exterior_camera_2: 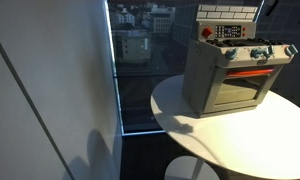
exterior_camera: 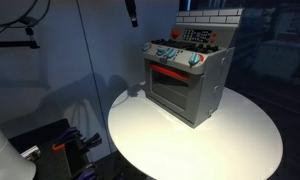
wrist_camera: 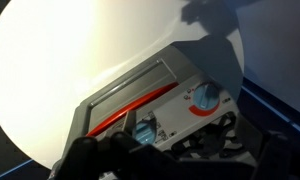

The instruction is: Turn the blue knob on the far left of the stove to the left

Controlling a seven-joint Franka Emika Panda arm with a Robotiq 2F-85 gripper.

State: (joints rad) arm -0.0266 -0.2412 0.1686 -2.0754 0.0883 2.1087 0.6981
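Note:
The stove (exterior_camera: 190, 90) is a small grey toy oven with a red door handle, standing on a round white table (exterior_camera: 230, 150); it shows in both exterior views (exterior_camera_2: 215, 85). The blue knob (exterior_camera: 150, 47) is the left end one of the front row (exterior_camera_2: 228, 56). My gripper (exterior_camera: 131, 12) hangs high above and in front of the stove, touching nothing. In the wrist view two blue knobs show, a small one (wrist_camera: 145, 130) and a larger one with a red ring (wrist_camera: 205, 98). My dark fingers (wrist_camera: 170, 165) sit apart at the lower edge, empty.
The stove's brick-patterned back panel (exterior_camera: 210, 18) rises behind the burners (wrist_camera: 202, 140). A glass wall (exterior_camera_2: 140, 50) stands behind the table. Dark equipment (exterior_camera: 60, 140) sits low beside the table. The table edge (exterior_camera_2: 180, 125) is near the stove's side.

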